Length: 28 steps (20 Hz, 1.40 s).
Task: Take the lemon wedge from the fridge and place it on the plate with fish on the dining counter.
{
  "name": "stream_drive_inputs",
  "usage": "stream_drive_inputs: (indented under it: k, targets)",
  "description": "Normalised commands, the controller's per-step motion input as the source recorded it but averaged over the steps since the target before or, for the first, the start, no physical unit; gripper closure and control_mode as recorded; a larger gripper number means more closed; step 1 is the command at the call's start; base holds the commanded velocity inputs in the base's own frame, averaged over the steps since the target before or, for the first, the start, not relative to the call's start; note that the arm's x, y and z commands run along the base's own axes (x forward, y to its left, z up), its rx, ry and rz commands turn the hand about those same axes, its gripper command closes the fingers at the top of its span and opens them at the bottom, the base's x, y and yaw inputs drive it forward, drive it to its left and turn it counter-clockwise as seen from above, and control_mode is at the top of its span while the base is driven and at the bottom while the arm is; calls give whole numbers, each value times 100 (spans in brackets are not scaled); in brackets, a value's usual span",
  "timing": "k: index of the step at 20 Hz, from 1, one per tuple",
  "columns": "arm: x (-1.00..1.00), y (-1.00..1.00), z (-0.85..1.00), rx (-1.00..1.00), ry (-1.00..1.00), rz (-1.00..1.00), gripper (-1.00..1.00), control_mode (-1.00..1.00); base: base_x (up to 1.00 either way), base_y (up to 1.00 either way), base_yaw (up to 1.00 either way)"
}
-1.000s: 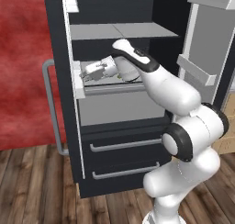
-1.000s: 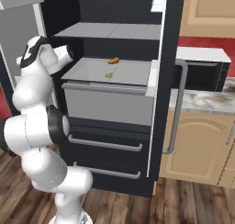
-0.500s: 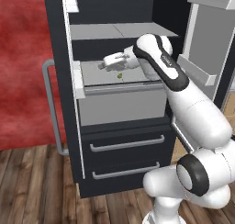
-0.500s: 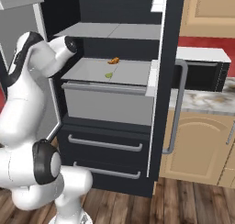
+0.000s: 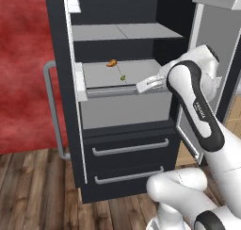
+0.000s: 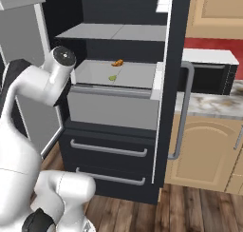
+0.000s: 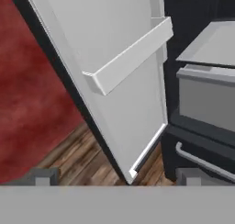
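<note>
The fridge (image 5: 123, 153) stands with both doors open. On its pale grey middle shelf lies the tiny yellow-green lemon wedge (image 5: 123, 77) (image 6: 112, 77), with a small orange curved item (image 5: 111, 62) behind it. My gripper (image 5: 141, 86) hovers out in front of the fridge, well short of the shelf and much nearer than the wedge, not touching it. In the hand view the gripper (image 7: 114, 177) is open, with its fingertips (image 7: 43, 176) far apart and nothing between them. It faces the inside of the fridge's left door (image 7: 114, 58). The plate with fish is out of view.
The left door carries a shelf bar (image 7: 128, 53) and a long grey handle (image 5: 52, 111). Two drawers (image 6: 108, 150) sit under the shelf. Right of the fridge is a marbled counter (image 6: 209, 105) over tan cabinets. A red wall (image 5: 23, 69) and wood floor (image 5: 37, 191) lie left.
My hand has swung to the right in front of the fridge, staying outside it. It stayed open. The wedge and orange item have not moved.
</note>
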Motion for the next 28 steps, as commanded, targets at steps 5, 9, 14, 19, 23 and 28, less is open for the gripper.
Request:
stream_drive_inputs:
  k: [5, 9, 14, 19, 23, 28]
  targets:
    - [-15, -66, 0, -21, 38, -42, -100, -100, 0, 0, 0]
    - [1, -16, 0, -11, 25, -26, -100, -100, 0, 0, 0]
    - [0, 0, 2, 0, 0, -1, -100, -100, 0, 0, 0]
    - [12, -5, -7, -1, -1, 0, -100, -100, 0, 0, 0]
    - [68, -2, -8, 0, 0, 0, -100, -100, 0, 0, 0]
    - [23, -49, -6, -5, -1, -10, -100, -100, 0, 0, 0]
